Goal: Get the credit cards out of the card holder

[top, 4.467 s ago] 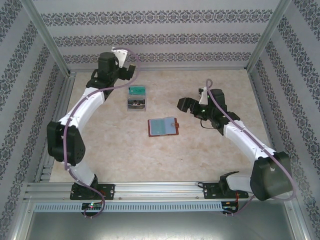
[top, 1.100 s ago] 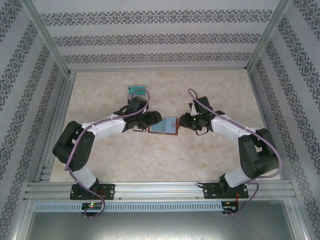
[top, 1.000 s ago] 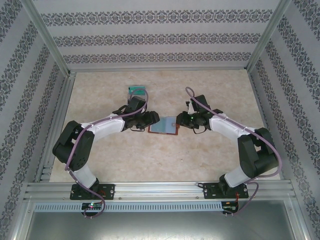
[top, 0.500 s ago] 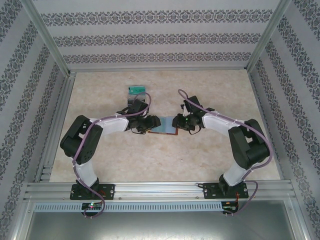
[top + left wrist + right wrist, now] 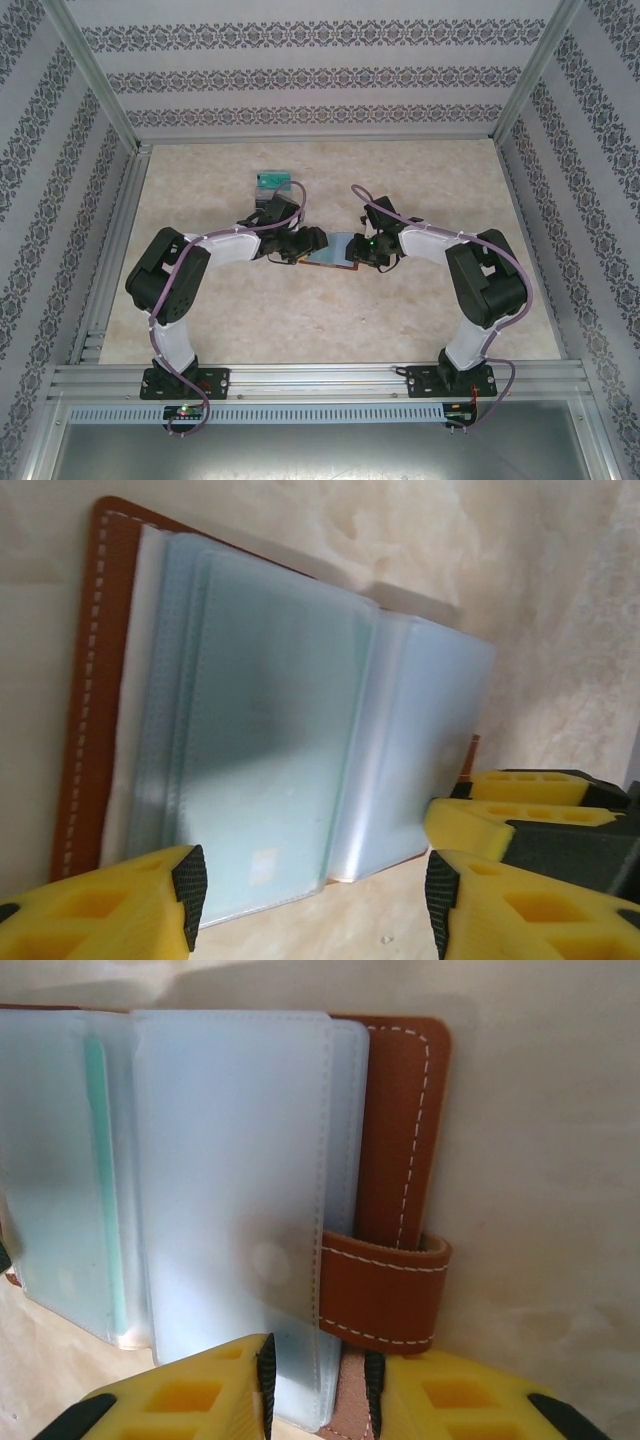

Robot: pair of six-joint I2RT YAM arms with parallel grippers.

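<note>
The card holder [image 5: 336, 252] lies open on the table between both grippers, brown leather with pale blue-grey sleeves [image 5: 270, 740]. My left gripper [image 5: 306, 245] [image 5: 312, 900] stands open at its left edge, the fingers [image 5: 185, 895] spread wide either side of the sleeves' edge. My right gripper [image 5: 364, 247] [image 5: 317, 1390] is partly closed at the holder's right edge, sleeve and brown leather between its pads beside the strap loop [image 5: 385, 1285]. The credit cards sit inside the cloudy sleeves; a teal card edge [image 5: 100, 1180] shows through one.
A clear grey box with a teal card [image 5: 273, 184] stands behind the left gripper. Patterned walls and aluminium rails [image 5: 110, 260] close in the beige table [image 5: 430, 320]. The right gripper's yellow fingers [image 5: 530, 805] appear in the left wrist view.
Both grippers have closed in on the card holder from either side. The right one has slid onto its right edge, the left one has come up to the left edge.
</note>
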